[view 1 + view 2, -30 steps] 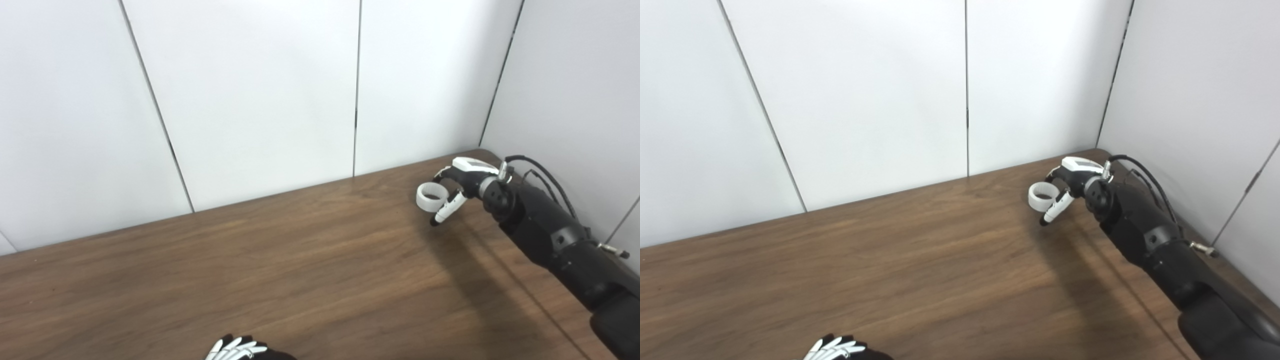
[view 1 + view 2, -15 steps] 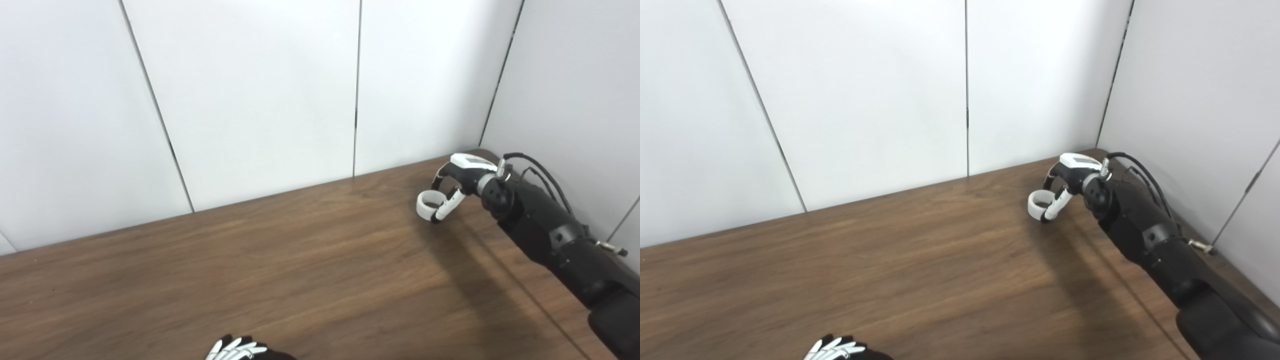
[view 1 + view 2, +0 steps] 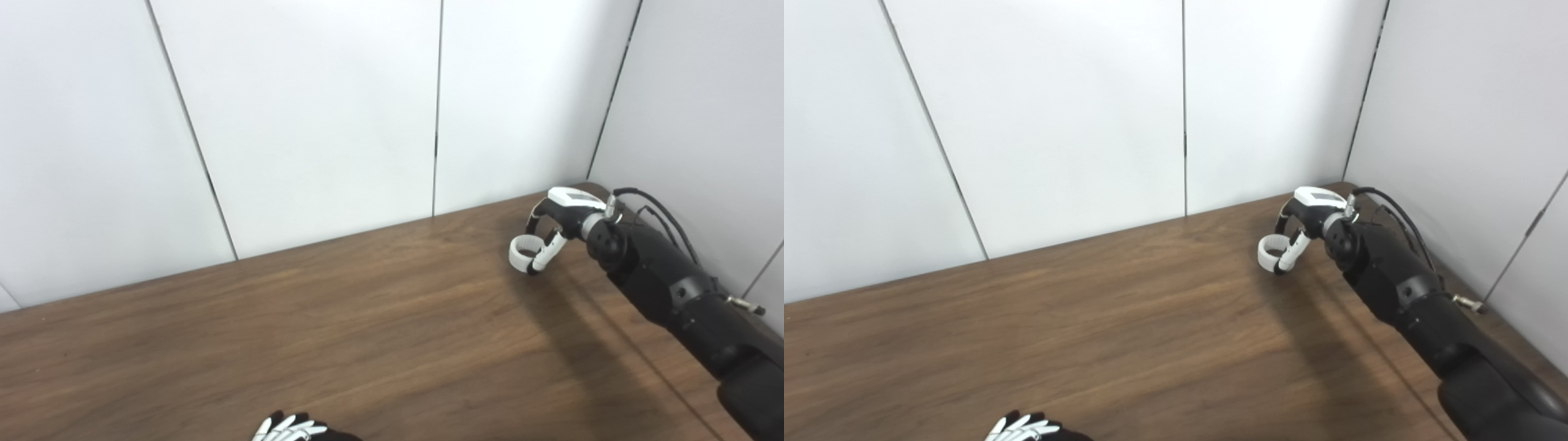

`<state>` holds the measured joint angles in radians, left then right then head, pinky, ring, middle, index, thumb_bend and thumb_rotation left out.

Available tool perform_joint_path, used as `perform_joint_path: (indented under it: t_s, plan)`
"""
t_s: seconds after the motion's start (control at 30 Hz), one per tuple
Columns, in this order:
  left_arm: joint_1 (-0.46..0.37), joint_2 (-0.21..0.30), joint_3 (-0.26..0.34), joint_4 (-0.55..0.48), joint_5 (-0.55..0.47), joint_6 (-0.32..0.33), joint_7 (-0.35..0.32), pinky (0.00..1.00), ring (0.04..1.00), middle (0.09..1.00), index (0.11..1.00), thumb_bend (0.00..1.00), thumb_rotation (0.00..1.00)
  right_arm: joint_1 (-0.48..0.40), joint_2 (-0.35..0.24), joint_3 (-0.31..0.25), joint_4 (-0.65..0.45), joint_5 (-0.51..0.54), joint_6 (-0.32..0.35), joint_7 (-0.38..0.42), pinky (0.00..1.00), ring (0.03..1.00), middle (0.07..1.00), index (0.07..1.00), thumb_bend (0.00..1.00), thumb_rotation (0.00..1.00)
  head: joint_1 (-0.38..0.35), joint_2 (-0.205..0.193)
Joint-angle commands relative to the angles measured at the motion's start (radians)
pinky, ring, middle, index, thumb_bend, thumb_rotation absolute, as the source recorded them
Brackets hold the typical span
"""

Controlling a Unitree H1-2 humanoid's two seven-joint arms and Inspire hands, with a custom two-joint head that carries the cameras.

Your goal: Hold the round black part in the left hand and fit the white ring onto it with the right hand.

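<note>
White ring (image 3: 524, 254) pinched in right hand (image 3: 554, 229) at far right of wooden table (image 3: 367, 318); left hand (image 3: 288, 429) barely visible at near edge, state indeterminate, black part unseen; pickup step, carry toward left hand next.

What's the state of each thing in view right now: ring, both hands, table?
white ring: lying flat, low at the table's far right; whether it touches the wood is unclear.
right hand: fingers curled onto the ring, shut on it.
left hand: only fingertips show at the bottom edge; open or shut cannot be told.
table: brown wood, bare here.
round black part: not in view.
</note>
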<state>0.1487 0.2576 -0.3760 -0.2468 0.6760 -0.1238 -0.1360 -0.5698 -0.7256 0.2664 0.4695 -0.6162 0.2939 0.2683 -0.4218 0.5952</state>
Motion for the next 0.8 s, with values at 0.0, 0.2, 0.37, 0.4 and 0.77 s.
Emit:
perform_joint_path:
  t_s: [0.0, 0.2, 0.37, 0.4, 0.77]
  plan:
    - [0.014, 0.018, -0.007, -0.005, 0.025, 0.021, -0.035, 0.99, 0.897, 0.824, 0.485, 0.52, 0.06, -0.040, -0.022, -0.008, -0.003, -0.014, -0.038, -0.039, 0.86, 0.923, 0.851, 0.498, 0.56, 0.15, 0.001, 0.002]
    - [0.014, 0.018, -0.006, -0.001, 0.022, 0.016, -0.031, 0.98, 0.893, 0.821, 0.485, 0.52, 0.06, -0.032, -0.026, 0.000, -0.010, -0.030, -0.068, -0.055, 0.88, 0.905, 0.810, 0.482, 0.53, 0.13, 0.000, 0.003]
    - [0.012, 0.017, -0.008, -0.006, 0.029, 0.028, -0.039, 0.98, 0.896, 0.823, 0.485, 0.52, 0.06, -0.028, -0.028, -0.001, -0.019, -0.036, -0.079, -0.051, 0.88, 0.903, 0.802, 0.482, 0.52, 0.13, 0.007, 0.011]
    - [0.012, 0.017, -0.009, -0.007, 0.030, 0.030, -0.040, 0.98, 0.897, 0.824, 0.485, 0.52, 0.06, -0.027, -0.028, -0.003, -0.024, -0.035, -0.077, -0.048, 0.89, 0.907, 0.805, 0.482, 0.52, 0.13, 0.009, 0.012]
    - [-0.005, 0.002, -0.009, -0.004, 0.014, 0.060, -0.066, 0.98, 0.899, 0.823, 0.486, 0.52, 0.06, 0.022, -0.072, -0.025, -0.345, -0.024, -0.029, 0.125, 0.88, 0.930, 0.826, 0.484, 0.52, 0.14, 0.115, 0.103]
